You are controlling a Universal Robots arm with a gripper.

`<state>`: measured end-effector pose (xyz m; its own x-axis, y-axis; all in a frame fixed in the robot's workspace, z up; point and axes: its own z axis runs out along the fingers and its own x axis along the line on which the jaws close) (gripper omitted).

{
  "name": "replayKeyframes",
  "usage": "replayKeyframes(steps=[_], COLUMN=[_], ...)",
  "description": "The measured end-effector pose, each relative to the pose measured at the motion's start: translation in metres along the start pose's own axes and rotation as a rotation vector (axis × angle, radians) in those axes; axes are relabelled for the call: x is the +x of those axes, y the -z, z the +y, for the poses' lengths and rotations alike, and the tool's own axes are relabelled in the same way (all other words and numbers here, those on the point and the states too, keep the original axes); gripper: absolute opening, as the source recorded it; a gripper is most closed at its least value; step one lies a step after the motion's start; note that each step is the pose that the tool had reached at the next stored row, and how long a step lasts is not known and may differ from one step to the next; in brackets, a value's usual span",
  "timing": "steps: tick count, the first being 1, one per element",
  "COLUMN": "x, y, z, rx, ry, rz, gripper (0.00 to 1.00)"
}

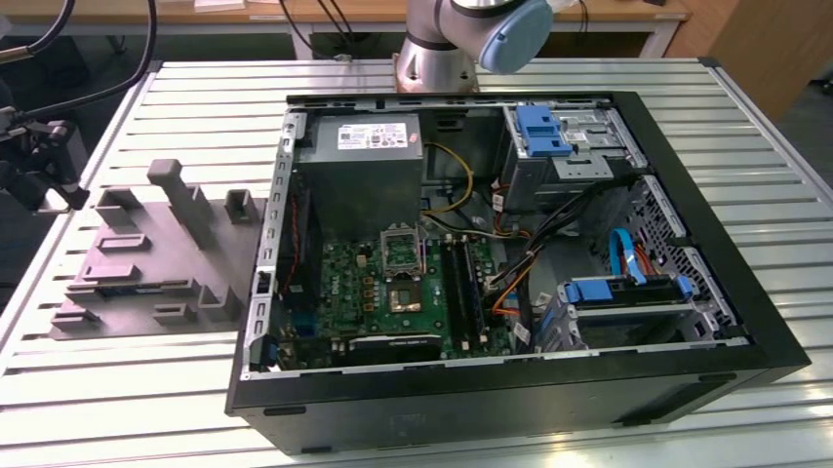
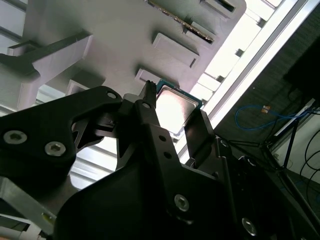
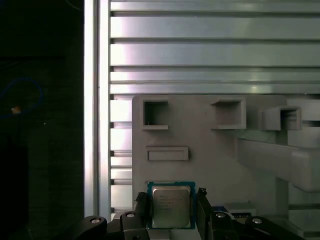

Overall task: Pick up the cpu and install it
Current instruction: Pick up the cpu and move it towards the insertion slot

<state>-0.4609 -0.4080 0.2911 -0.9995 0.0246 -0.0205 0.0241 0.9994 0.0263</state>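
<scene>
1. Cpu [image 3: 171, 202] [image 2: 175, 106] is seen clenched at two opposite edges by the claw [image 3: 171, 209] [image 2: 176, 114].
2. It is held by a corner of the grey tray [image 3: 200, 130], near the slatted table's [image 3: 200, 50] edge.

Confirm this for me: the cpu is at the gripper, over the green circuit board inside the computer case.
One point is wrong. The cpu is at the gripper, but it is over the grey tray, not the green circuit board inside the case. The first wrist view shows it.
</scene>
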Motion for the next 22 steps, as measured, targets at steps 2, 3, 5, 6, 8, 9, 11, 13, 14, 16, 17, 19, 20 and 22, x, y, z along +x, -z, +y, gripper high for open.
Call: replayKeyframes(steps=[2, 3, 5, 6, 8, 9, 11, 13, 14, 16, 17, 19, 20, 22], x=[0.0, 0.0, 0.0, 0.0, 0.0, 0.0, 0.0, 0.0, 0.0, 0.0, 0.0, 0.0, 0.0, 0.0], y=[0.0001, 0.0001, 0.0001, 0.0001, 0.0001, 0.0001, 0.0001, 0.0004, 0.0005, 0.0007, 0.0007, 0.001, 0.0014, 0.0023], z=[0.0, 0.0, 0.0, 0.0, 0.0, 0.0, 0.0, 0.0, 0.0, 0.0, 0.0, 0.0, 0.0, 0.0], rx=[0.0, 0.0, 0.0, 0.0, 0.0, 0.0, -0.0001, -0.0001, -0.0001, -0.0001, -0.0001, 0.0, 0.0001, 0.0], ry=[-0.001, -0.001, -0.001, -0.001, -0.001, -0.003, -0.005, -0.005, -0.005, -0.005, -0.005, -0.005, -0.005, -0.005], rz=[0.0001, 0.0001, 0.0, 0.0001, 0.0001, 0.0001, 0.0, 0.0, 0.0, -0.0001, 0.0, 0.0001, 0.0003, 0.0001], gripper=[0.47, 0.47, 0.47, 0.47, 0.47, 0.47, 0.47, 0.47, 0.47, 0.47, 0.47, 0.47, 0.47, 0.47])
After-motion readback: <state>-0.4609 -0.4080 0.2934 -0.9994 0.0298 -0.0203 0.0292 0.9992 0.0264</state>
